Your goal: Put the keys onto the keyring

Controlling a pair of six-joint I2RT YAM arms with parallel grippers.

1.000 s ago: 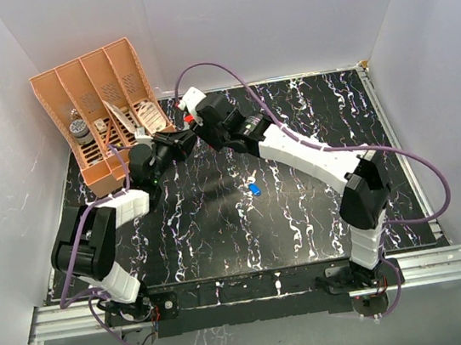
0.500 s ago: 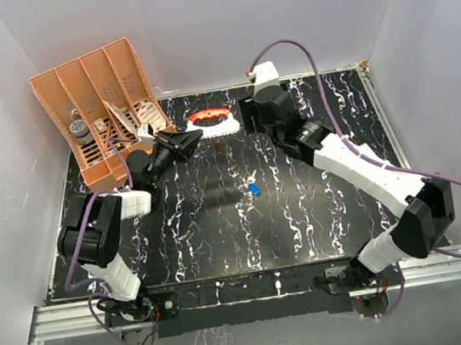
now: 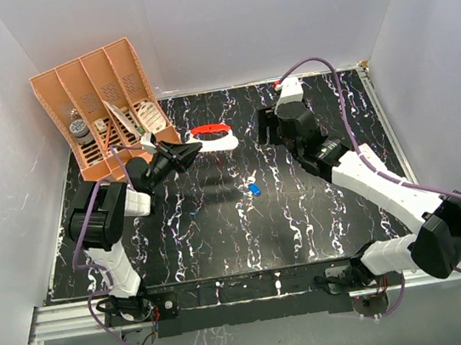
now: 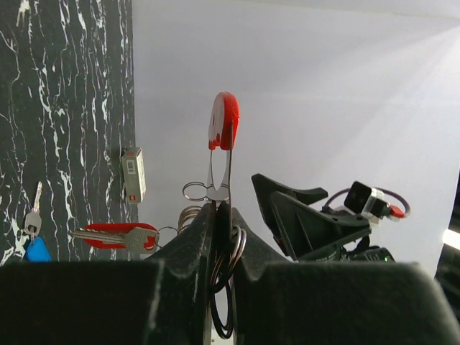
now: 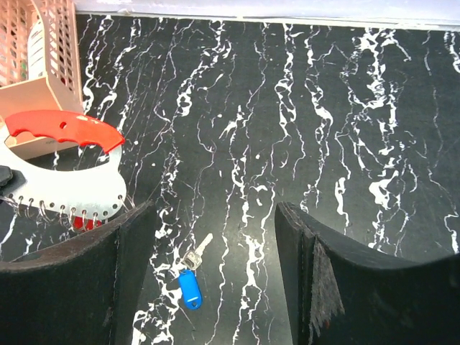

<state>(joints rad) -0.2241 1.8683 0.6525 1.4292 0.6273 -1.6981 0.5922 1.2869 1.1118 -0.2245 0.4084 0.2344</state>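
Black marbled bench: right tool has let go and drawn back, jaws spread and empty, leaving the keyring pinched in the left tool, red key apparently hanging from it; blue key lies loose mid-bench, likely next.

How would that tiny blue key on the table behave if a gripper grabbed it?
Probably fiddly: the blue key lies flat on the table and is far smaller than the open right gripper, so it may skid when nudged. It looks light. Its silvery part seems loosely linked, so it would likely dangle.
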